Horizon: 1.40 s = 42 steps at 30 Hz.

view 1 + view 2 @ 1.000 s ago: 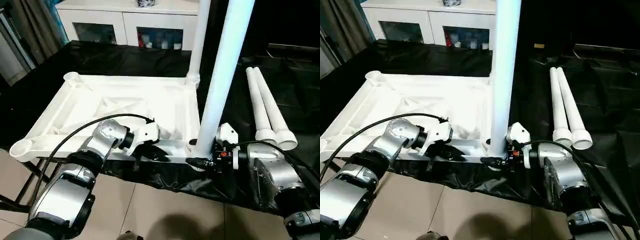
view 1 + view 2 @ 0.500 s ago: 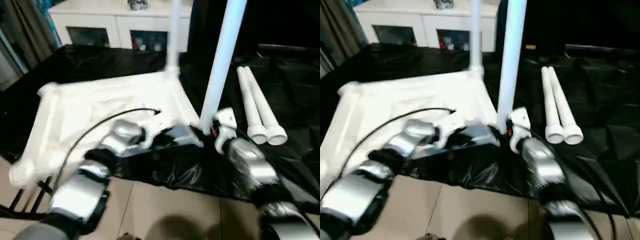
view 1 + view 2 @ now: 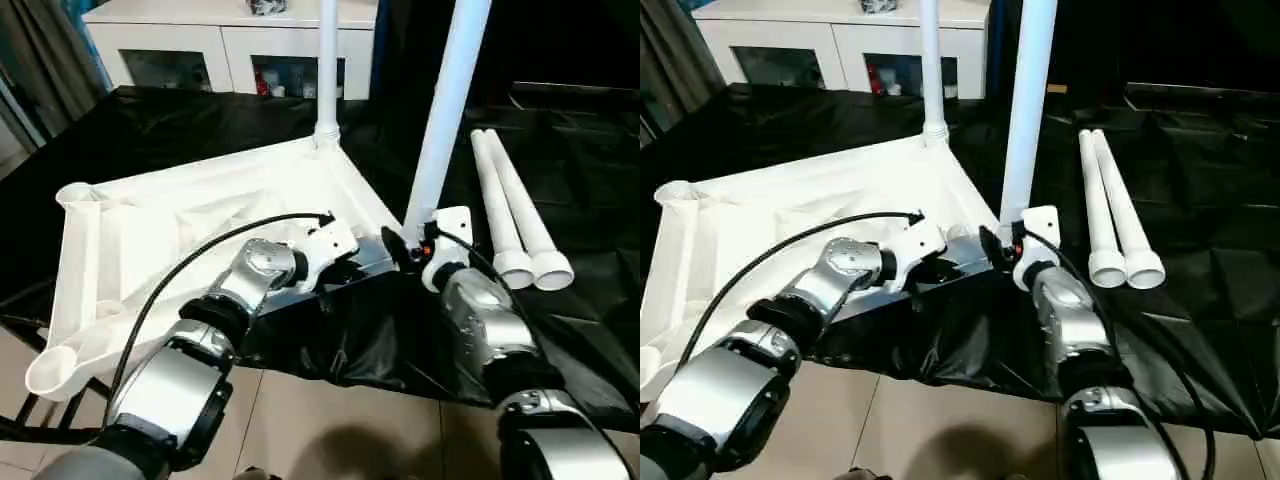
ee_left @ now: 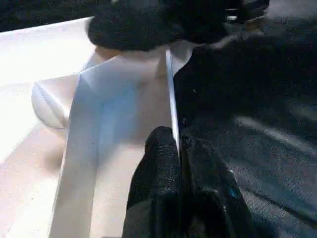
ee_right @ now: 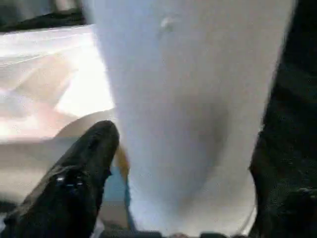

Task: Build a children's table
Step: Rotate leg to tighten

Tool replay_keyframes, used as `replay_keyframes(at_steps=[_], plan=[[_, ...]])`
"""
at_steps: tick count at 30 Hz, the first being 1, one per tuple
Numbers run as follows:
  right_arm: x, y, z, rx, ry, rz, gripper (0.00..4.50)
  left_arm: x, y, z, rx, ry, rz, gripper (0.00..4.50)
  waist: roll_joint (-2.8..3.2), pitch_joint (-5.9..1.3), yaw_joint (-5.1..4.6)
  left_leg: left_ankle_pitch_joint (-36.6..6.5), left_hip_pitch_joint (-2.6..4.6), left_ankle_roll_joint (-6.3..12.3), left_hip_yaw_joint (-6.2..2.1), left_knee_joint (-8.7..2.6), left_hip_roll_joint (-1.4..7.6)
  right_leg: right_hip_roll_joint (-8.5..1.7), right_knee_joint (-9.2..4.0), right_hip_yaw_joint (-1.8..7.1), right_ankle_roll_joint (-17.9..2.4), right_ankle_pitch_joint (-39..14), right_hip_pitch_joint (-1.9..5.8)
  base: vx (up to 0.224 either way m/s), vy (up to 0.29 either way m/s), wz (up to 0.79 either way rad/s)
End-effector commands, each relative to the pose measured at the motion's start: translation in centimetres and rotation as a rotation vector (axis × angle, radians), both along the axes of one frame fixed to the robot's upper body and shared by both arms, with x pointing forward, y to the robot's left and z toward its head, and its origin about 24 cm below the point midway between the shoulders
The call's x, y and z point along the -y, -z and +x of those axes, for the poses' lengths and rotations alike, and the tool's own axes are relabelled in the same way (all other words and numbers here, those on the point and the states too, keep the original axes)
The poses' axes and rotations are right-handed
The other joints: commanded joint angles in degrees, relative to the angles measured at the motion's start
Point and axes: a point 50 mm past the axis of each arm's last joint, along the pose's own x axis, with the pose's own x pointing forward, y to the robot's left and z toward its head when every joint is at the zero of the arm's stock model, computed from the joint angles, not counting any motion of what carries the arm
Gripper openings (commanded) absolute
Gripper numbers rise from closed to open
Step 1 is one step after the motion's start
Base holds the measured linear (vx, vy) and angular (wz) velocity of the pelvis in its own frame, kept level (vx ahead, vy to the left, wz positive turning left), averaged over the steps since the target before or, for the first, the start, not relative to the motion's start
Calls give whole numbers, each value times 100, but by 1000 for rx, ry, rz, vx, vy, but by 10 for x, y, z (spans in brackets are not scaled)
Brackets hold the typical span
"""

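The black-covered worktop point(image 3: 200, 120) fills the scene, with a white cabinet point(image 3: 230, 45) standing behind it. On the worktop lies the white tabletop point(image 3: 180, 215), upside down with its ribbed underside facing up and one rounded corner socket point(image 3: 50, 370) hanging past the near edge. Two legs stand upright in its sockets: the far leg point(image 3: 327, 70) at the far corner and the near leg point(image 3: 450, 95) at the corner closest to the robot's right arm. Two loose legs point(image 3: 515, 215) lie side by side, touching, on the worktop to the right, well apart from the tabletop.

The right hand point(image 5: 183, 163) sits at the base of the near leg with its black fingers point(image 5: 84, 168) spread on either side of it; whether they press on the leg cannot be told. The left hand point(image 4: 179, 148) is closed tight on the thin near rim of the tabletop, one finger on each face of the wall, just beside the near leg's corner.
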Motion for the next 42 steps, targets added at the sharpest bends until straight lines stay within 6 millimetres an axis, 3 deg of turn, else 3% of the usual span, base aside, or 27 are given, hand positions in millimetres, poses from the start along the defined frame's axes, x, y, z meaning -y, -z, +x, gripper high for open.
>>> replay_keyframes(at_steps=[1,6,12,13,16,23,27,28,30,31,32,34,35,37,40,42], plan=[[-9,4,-9,-13,-194,-32,397,3,-1,-8,6,142,11,0,-54,-396,58,-1219,60,634,-122,-364,257,-421,-414,296,-1242,-1286,326,0,0,0],[3,1,-26,-26,-490,-85,397,-13,-1,-12,-53,245,17,0,-27,-405,121,-1207,52,696,-125,-355,286,-430,-374,311,-1304,-1113,334,0,0,0],[9,1,-46,-83,-744,-133,397,-25,-2,-17,-113,329,28,0,-47,-409,197,-1203,69,720,-125,-359,303,-432,-365,315,-1365,-1041,321,0,0,0],[10,2,-49,-98,-780,-135,380,-26,-2,-18,-125,344,27,0,-53,-407,203,-1197,63,704,-125,-358,294,-427,-361,313,-1366,-1078,329,0,0,0],[12,3,-54,-129,-838,-142,351,-30,-2,-20,-154,378,30,0,-45,-400,221,-1282,81,621,-130,-371,300,-436,-399,315,-1308,-1334,317,0,0,0],[11,3,-59,-149,-863,-110,301,-34,-1,-22,-176,396,40,0,-39,-405,239,-1271,81,565,-133,-376,304,-430,-387,317,-1318,-1246,314,0,0,0],[8,5,-58,-146,-797,-82,277,-31,-1,-20,-173,348,24,0,-34,-407,245,-1245,79,540,-135,-376,301,-434,-390,315,-1289,-1263,317,0,0,0],[5,6,-48,-119,-646,-44,274,-25,-3,-14,-150,275,-1,0,-18,-389,235,-1350,91,470,-135,-391,308,-435,-405,318,-1262,-1443,292,0,0,0],[4,7,-43,-109,-564,-41,270,-22,-4,-12,-133,238,-3,0,-16,-368,210,-1530,118,355,-140,-408,299,-442,-449,306,-1192,-1802,277,0,0,0],[2,9,-32,-92,-394,-51,270,-16,-4,-6,-107,160,5,0,-25,-348,151,-1681,131,198,-161,-422,271,-450,-500,296,-1031,-2296,274,0,0,0],[0,10,-26,-86,-308,-46,270,-13,-5,-3,-91,119,11,0,-25,-348,151,-1681,131,198,-161,-422,271,-450,-500,296,-1031,-2296,274,0,0,0],[-4,10,-17,-78,-145,-30,269,-6,-6,1,-71,48,-1,0,-30,-331,67,-1852,148,77,-184,-431,233,-447,-567,264,-832,-2777,266,0,0,0],[-4,10,-17,-78,-145,-30,269,-6,-6,1,-71,48,-1,0,-29,-335,52,-1814,161,97,-176,-423,222,-448,-597,271,-781,-2815,251,0,0,0],[-16,9,-5,-62,61,-7,269,10,-9,5,-14,-23,-12,0,-25,-350,-12,-1712,143,120,-177,-435,231,-430,-580,282,-838,-2539,241,0,0,0],[-28,6,-1,-40,103,-6,269,18,-9,5,23,-45,-5,0,-26,-363,-36,-1641,129,216,-162,-423,216,-424,-567,285,-892,-2267,257,0,0,0],[-34,4,-1,-4,60,-35,325,21,-8,4,28,-36,-7,0,-27,-376,-26,-1551,113,274,-154,-412,219,-426,-541,294,-931,-2074,265,0,0,0]])
